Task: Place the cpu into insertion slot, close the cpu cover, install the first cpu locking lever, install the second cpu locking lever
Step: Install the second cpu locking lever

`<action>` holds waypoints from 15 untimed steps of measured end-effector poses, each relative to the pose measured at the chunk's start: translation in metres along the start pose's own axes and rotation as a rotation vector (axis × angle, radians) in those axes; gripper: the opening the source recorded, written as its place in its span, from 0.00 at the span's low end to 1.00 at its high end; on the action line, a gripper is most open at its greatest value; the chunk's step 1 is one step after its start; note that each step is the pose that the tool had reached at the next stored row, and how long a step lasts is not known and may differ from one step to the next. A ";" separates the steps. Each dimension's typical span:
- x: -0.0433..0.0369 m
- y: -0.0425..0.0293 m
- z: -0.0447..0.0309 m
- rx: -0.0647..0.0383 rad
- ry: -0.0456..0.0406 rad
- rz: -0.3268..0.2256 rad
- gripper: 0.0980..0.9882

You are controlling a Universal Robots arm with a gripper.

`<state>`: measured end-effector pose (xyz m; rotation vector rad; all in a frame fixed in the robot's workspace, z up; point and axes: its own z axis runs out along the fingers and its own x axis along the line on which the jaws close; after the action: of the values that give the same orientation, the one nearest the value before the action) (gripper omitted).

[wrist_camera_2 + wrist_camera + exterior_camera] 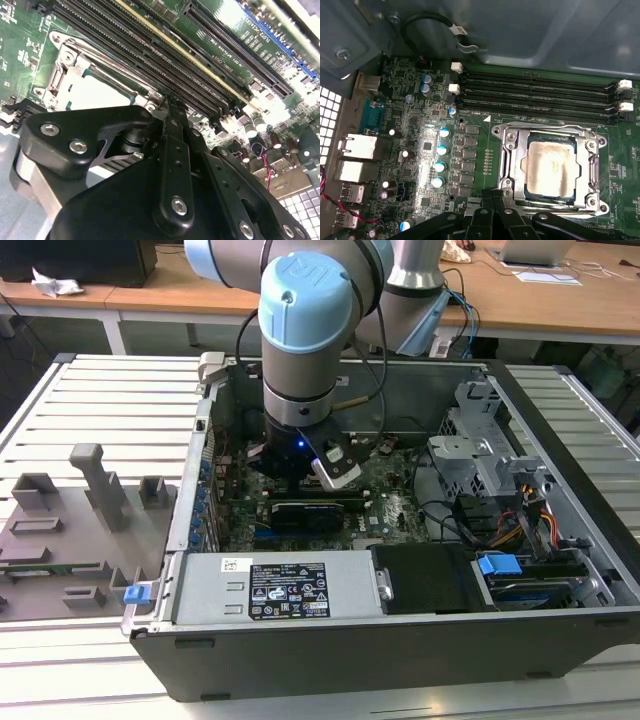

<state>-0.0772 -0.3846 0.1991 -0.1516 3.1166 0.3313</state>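
First wrist view: cpu cover (547, 134) frames cpu (551, 167); memory slots (535, 95) beside.

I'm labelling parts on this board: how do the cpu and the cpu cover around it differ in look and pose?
In the first wrist view, the cpu is a solid square plate with a dull, smudged silver-grey top; the cpu cover is a shinier metal frame with a large open window. The cpu lies in the middle, seen through that window; the cpu cover lies flat around its edges. Both are square, metal and level with the board.
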 end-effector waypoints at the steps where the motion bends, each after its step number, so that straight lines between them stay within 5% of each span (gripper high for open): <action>1: 0.0000 0.0000 0.0000 0.000 0.0000 0.000 0.01; 15: -0.0003 0.0042 -0.0194 0.000 -0.0001 0.000 0.01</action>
<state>-0.0772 -0.3846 0.2190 -0.1513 3.1166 0.3311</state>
